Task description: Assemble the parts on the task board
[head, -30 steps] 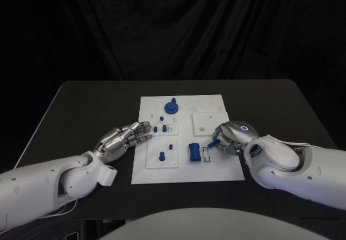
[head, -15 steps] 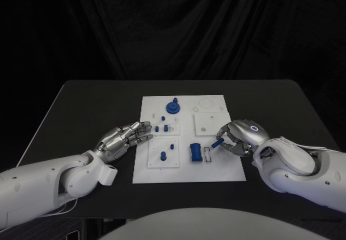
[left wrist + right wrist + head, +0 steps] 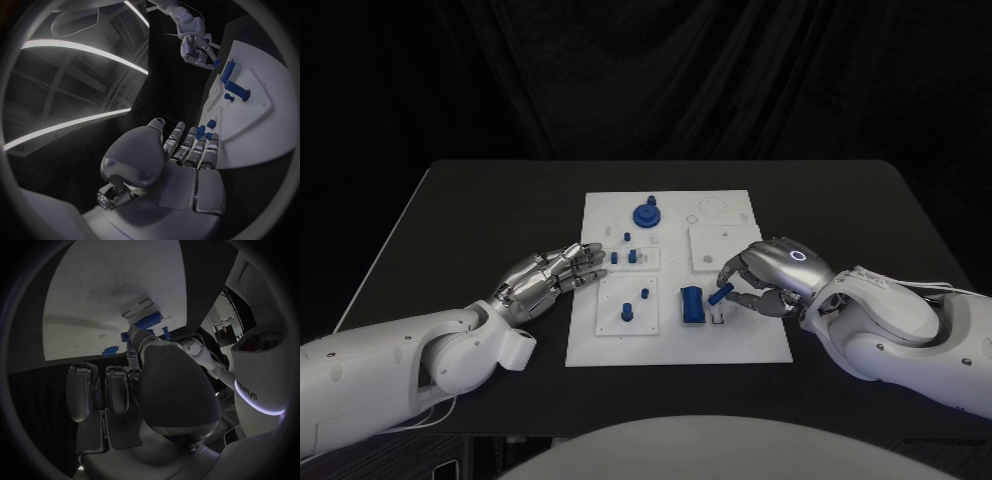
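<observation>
The white task board (image 3: 733, 340) lies in the middle of the black table. My right hand (image 3: 769, 272) pinches a small blue part (image 3: 720, 295) between thumb and finger, just above the board and right of the upright blue block (image 3: 691, 305). A round blue knob (image 3: 646, 214) stands at the board's far side, and small blue pegs (image 3: 632, 257) stand mid-left. My left hand (image 3: 557, 275) hovers over the board's left edge, fingers stretched out and holding nothing. The left wrist view shows this hand (image 3: 184, 150) and, farther off, the right hand (image 3: 197, 50) with its blue part (image 3: 215, 63).
Two more blue parts (image 3: 636, 304) stand on the near-left panel of the board. A raised white square panel (image 3: 715, 245) sits just beyond the right hand. Bare black table (image 3: 473, 220) surrounds the board on all sides.
The right hand drew back to the right, then came left again, bringing the small blue part closer to the blue block. The left hand has stayed put.
</observation>
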Robot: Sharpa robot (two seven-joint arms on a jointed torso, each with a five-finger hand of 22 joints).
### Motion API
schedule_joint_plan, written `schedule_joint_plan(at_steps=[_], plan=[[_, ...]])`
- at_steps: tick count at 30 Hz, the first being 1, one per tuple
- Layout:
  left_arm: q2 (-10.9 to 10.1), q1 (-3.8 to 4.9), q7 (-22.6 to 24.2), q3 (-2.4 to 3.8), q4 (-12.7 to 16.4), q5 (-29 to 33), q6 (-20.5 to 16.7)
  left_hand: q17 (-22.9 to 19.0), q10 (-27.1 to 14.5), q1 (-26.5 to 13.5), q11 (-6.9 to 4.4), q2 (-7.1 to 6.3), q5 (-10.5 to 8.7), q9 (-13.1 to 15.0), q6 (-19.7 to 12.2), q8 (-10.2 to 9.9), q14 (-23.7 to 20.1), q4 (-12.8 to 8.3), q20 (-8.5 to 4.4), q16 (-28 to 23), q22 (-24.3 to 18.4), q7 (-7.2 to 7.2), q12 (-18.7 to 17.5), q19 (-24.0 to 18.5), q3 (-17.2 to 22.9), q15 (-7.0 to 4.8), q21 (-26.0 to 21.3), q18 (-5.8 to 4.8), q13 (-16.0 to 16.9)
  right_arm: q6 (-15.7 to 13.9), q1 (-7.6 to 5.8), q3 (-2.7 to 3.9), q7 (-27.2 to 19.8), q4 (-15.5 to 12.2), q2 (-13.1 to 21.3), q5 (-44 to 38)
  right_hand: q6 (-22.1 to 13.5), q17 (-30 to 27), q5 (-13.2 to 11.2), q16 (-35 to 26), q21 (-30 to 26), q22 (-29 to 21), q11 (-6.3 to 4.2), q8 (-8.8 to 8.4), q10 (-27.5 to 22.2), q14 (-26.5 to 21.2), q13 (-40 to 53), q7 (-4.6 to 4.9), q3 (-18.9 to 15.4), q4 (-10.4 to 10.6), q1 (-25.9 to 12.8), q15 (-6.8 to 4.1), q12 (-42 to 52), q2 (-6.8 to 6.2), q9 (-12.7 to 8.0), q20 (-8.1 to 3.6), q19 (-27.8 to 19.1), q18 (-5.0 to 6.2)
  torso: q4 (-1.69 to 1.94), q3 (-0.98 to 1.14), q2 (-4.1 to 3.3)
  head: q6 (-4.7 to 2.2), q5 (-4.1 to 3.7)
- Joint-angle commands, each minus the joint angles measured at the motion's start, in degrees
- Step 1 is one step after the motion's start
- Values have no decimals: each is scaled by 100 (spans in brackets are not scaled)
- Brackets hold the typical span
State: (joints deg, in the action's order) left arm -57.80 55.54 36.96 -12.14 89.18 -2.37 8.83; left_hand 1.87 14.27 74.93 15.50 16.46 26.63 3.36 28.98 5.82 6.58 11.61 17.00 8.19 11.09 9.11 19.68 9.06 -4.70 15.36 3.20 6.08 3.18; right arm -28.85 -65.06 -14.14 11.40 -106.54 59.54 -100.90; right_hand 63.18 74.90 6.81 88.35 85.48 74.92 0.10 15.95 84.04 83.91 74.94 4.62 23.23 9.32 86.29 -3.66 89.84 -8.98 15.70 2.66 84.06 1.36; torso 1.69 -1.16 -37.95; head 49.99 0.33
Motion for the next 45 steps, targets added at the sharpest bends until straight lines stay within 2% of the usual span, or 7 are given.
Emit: schedule_joint_plan(at_steps=[1, 8, 15, 23, 31, 35, 45], plan=[[14, -8, 55, 4, 12, 24, 14, 6, 46, 12, -5, 4, 9, 9, 43, 30, 46, 8, -15, 29, 7, 189, 30, 37, 37, -12, 35, -67, 8, 467, -14, 1, -555, 21, -27, -34, 104, 1180, -40, 38, 36, 1362, -17, -32, 596, 545, 1506, -56, -10, 12, -11, -45, 16, 20, 16, -37, 403, -24, 3, 1, 0, 1, -9], [21, -8, 53, 4, 9, 24, 11, 6, 50, 7, -4, 1, 8, 10, 52, 34, 47, 12, -15, 30, 5, 191, 33, 39, 39, -11, 36, -69, 8, 713, -31, 1, -845, 170, -119, -34, 106, 1217, -154, 53, 36, 1362, -10, -72, 596, 552, 1506, -51, -17, 21, 2, -51, 16, 39, 11, -43, 401, -24, -1, 11, -6, 1, 4], [24, -8, 54, 4, 7, 24, 10, 6, 52, 5, -4, 1, 8, 11, 56, 35, 48, 14, -15, 32, 5, 192, 35, 40, 41, -10, 36, -69, 8, 772, -132, -1, -1086, 433, -279, -266, 85, 1271, -161, 74, 36, 1362, 13, -119, 596, 562, 1506, -29, -2, 7, 46, -67, 16, 67, 0, -52, 398, -23, 14, 11, -7, 1, -7], [28, -8, 49, 4, 1, 24, 12, 6, 52, 5, -4, 1, 8, 11, 56, 35, 48, 14, -15, 32, 5, 192, 35, 40, 41, -10, 36, -69, 8, 810, -213, -1, -1145, 617, -393, -483, 71, 1280, -132, 78, 32, 1360, 20, -145, 596, 563, 1506, -27, 5, -3, 66, -73, 16, 72, -6, -57, 395, -22, -2, 7, -6, 1, 14], [40, -8, 42, 4, -9, 24, 18, 6, 58, 0, -4, 1, 6, 11, 58, 37, 48, 20, -15, 32, 7, 195, 41, 44, 44, -9, 38, -71, 8, 947, -234, -1, -1145, 694, -422, -520, 63, 1289, -73, 81, 32, 1361, 17, -174, 596, 565, 1506, -32, 18, -20, 91, -79, 16, 78, -12, -63, 394, -23, 17, 12, -13, 1, -14], [45, -8, 40, 4, -15, 24, 23, 6, 58, 0, -4, 1, 6, 11, 58, 37, 48, 20, -15, 32, 7, 195, 41, 44, 44, -9, 38, -71, 8, 1068, -236, -2, -1139, 712, -437, -525, 37, 1292, 1, 82, 28, 1359, 13, -221, 596, 565, 1506, -37, 35, -41, 115, -86, 16, 76, -25, -70, 391, -22, 4, 8, -12, 1, -8], [69, -8, 28, 4, -37, 24, 48, 6, 58, 0, -4, 1, 6, 11, 58, 37, 48, 20, -15, 32, 7, 195, 41, 44, 44, -9, 38, -71, 8, 1255, -237, -5, -1160, 785, -540, -528, -25, 1291, 26, 82, 37, 1362, -11, -302, 596, 565, 1506, -62, 54, -47, 117, -100, 16, 74, -57, -81, 394, -24, 2, 9, -8, 1, -15]])
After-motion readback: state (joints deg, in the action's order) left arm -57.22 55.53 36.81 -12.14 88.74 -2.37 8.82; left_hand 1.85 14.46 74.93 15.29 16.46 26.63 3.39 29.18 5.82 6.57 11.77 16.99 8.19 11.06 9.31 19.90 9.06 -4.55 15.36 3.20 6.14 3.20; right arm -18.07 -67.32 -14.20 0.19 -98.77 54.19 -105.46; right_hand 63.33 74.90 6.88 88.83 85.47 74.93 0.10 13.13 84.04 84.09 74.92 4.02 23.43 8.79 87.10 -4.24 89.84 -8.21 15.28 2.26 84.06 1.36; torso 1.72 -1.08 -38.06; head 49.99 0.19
